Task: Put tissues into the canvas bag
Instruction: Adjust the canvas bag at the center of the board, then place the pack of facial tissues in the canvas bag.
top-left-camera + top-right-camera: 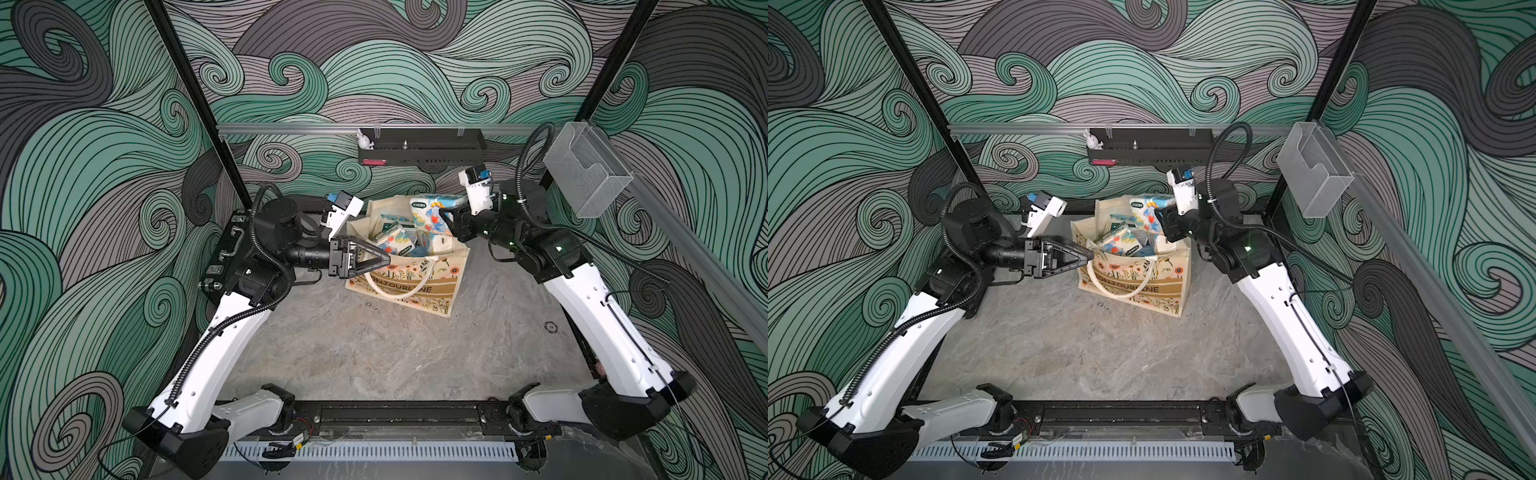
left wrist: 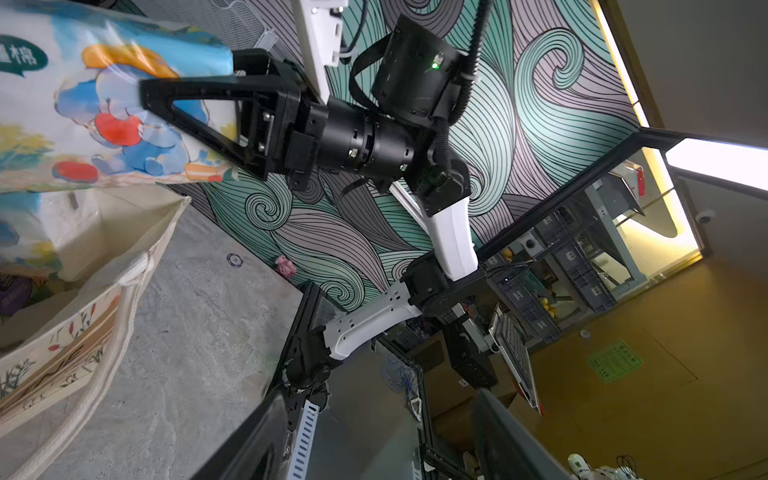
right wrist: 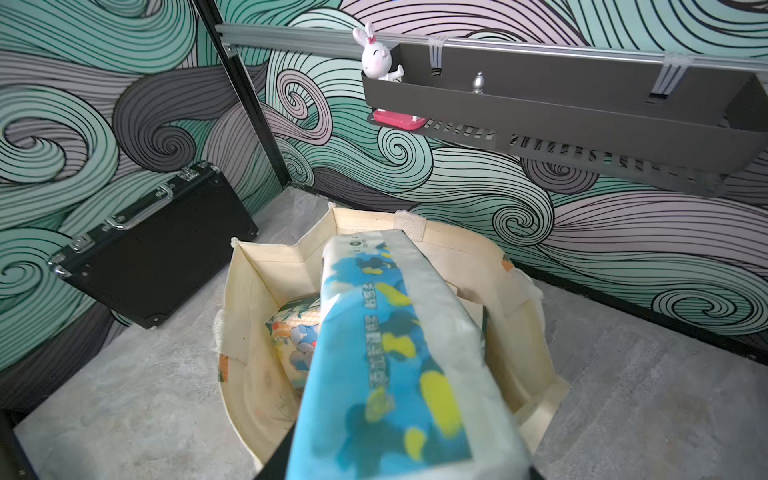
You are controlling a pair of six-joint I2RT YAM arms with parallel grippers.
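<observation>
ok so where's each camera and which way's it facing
Top views: overhead near the bases, looking down at the canvas bag; left arm and right arm show.
Left wrist: on left arm, facing the right gripper clamping a cartoon pack; right arm shows.
Right wrist: on right arm, looking along that pack into the bag; own gripper hardly shows.
Shared: both wrist views show pack and bag.

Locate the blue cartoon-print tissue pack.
In both top views the cartoon-print tissue pack sits in the right gripper over the open mouth of the canvas bag, on its far right side, in front of the black wall shelf.
</observation>
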